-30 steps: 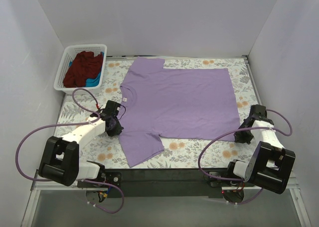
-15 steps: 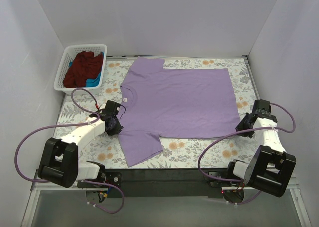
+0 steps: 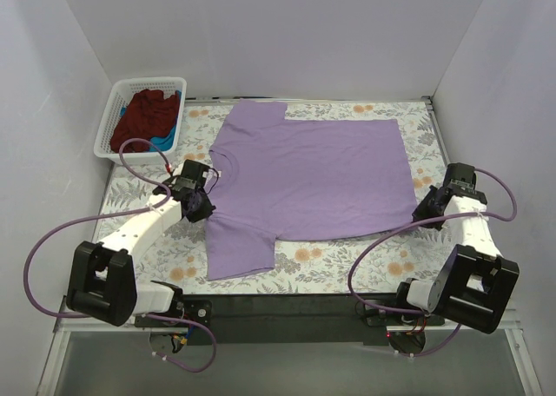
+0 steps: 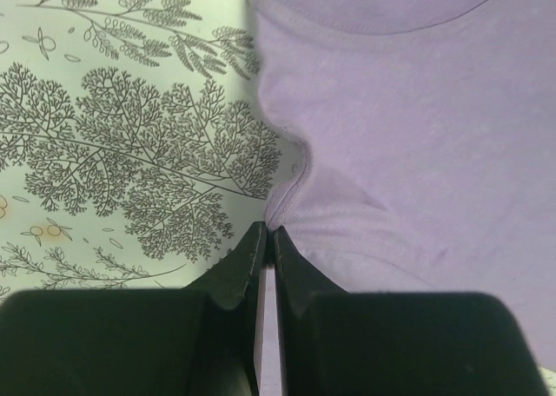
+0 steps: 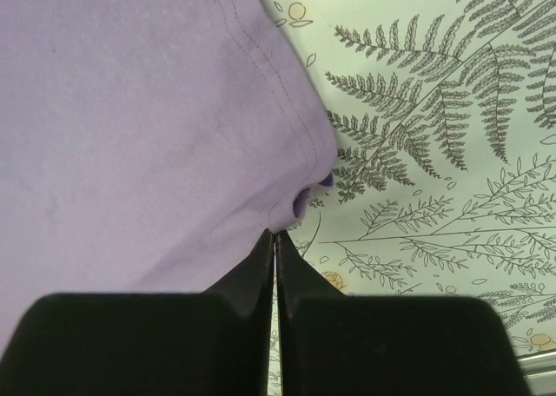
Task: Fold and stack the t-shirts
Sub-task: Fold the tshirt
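- Lying flat on the desk (image 3: 347,259): one lavender t-shirt (image 3: 308,174), spread open. Its collar is toward the left side, its hem toward the right, and its near sleeve (image 3: 241,253) points at the arm bases.
- Handling, as judged: thin, soft, light cloth with no stiffness of its own. Expect it to sag between any two held points and to drag a little on the patterned cover. It is not fragile, but a shallow pinch may slip free.
- Where to take hold: go for the stitched edges, meaning the hem corner and the shoulder line beside the collar, where the doubled cloth gives the pads more to bite. Keep both holds on the same long side so that edge lifts as one straight line for the fold.
- Left end effector (image 4: 268,236): fingers pressed together, pinching a pucker of the cloth at the near shoulder edge, between collar and near sleeve.
- Right end effector (image 5: 275,238): fingers pressed together on the near hem corner, with a small fold of cloth bunched at the tips.
- Further stock: a maroon t-shirt (image 3: 143,118) and a blue t-shirt (image 3: 166,139), crumpled together in the white lattice basket (image 3: 106,134) at the far left corner, close to the left arm and well apart from the right. You can expect the same soft handling from them.
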